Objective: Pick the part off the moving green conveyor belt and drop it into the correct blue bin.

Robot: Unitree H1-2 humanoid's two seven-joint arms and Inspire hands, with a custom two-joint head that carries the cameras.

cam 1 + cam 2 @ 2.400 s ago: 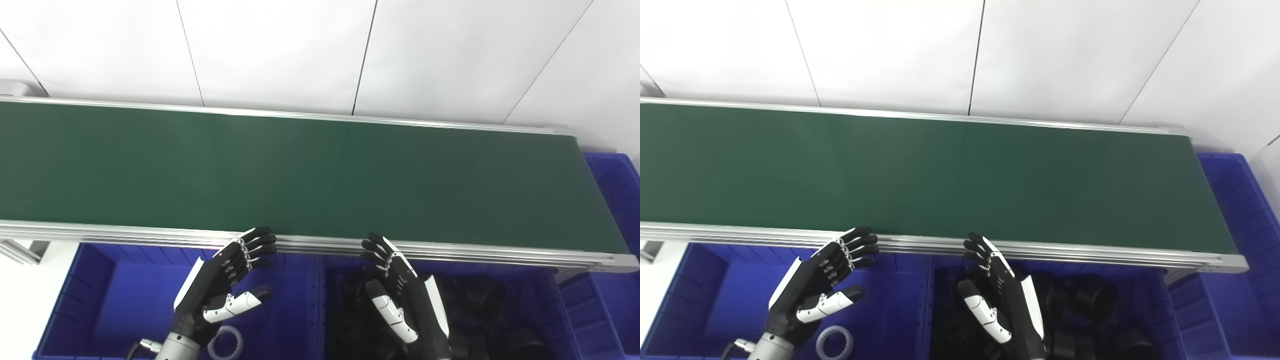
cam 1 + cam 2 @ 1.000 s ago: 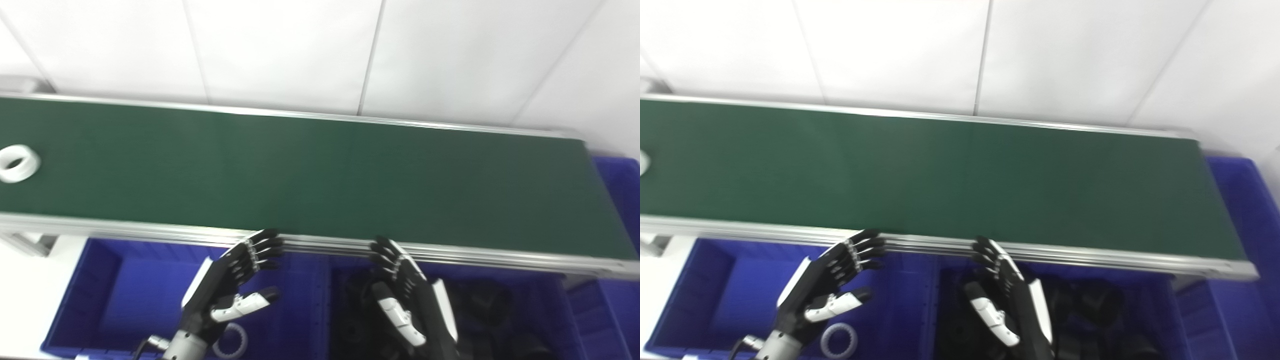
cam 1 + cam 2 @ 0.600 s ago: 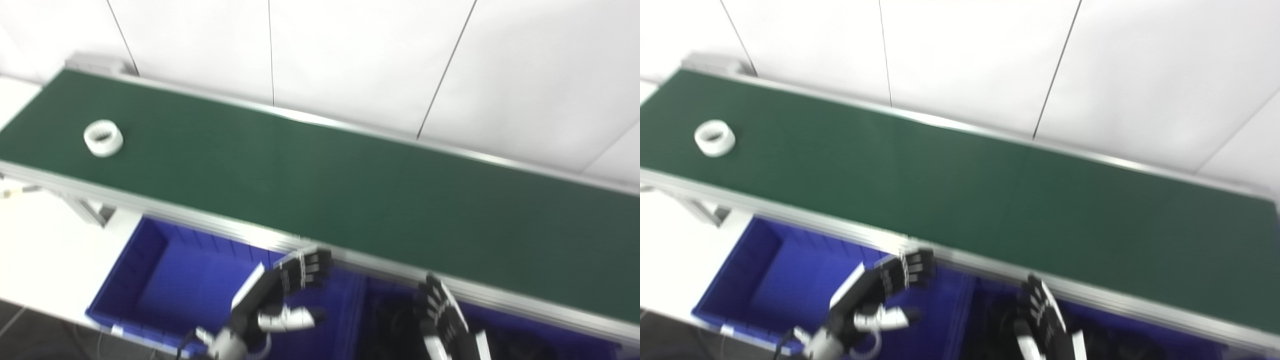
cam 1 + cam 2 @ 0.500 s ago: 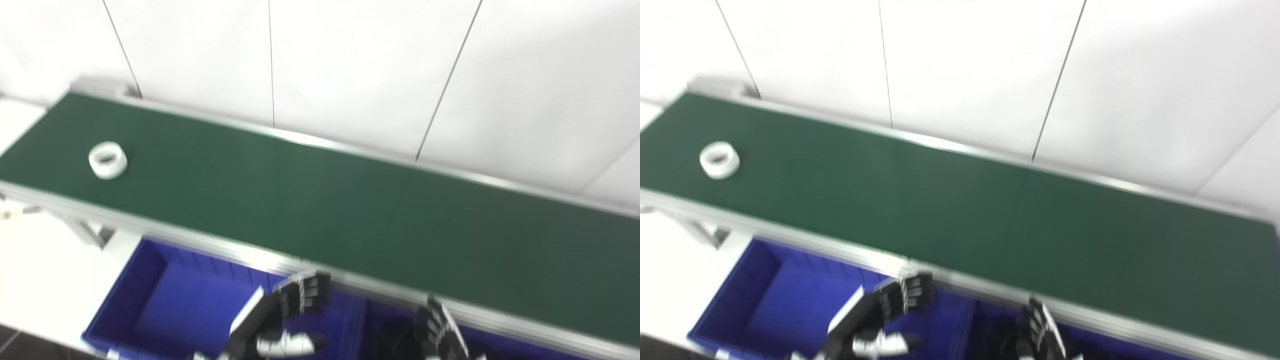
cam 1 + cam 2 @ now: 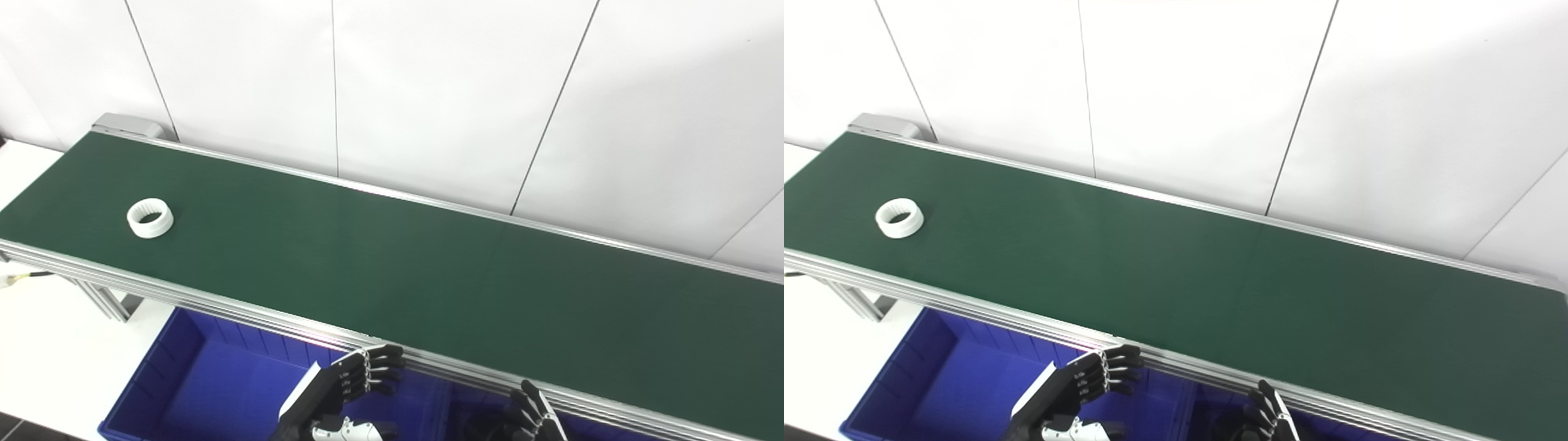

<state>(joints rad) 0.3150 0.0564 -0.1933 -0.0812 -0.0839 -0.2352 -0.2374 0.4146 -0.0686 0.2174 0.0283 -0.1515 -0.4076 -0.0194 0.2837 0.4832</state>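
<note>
Belt: green, framed in aluminium rails, running diagonally from the upper left of the frame down to the right edge, against a white panelled wall. Ring: white, toothed on its inner face, lying flat on the belt at the far left of the frame, nearer the front rail than the back one, well apart from both hands. Left bin: blue, below the front rail at lower left; the part of its floor that shows is bare. Left hand: bottom centre, over the left bin just under the rail, fingers spread and reaching toward the rail, thumb apart below them, grasping nothing. Right hand: bottom edge, right of centre, only its black fingertips showing, raised and separated just below the rail; most of it is cut off by the frame, but its extended fingers show that it is open.
</note>
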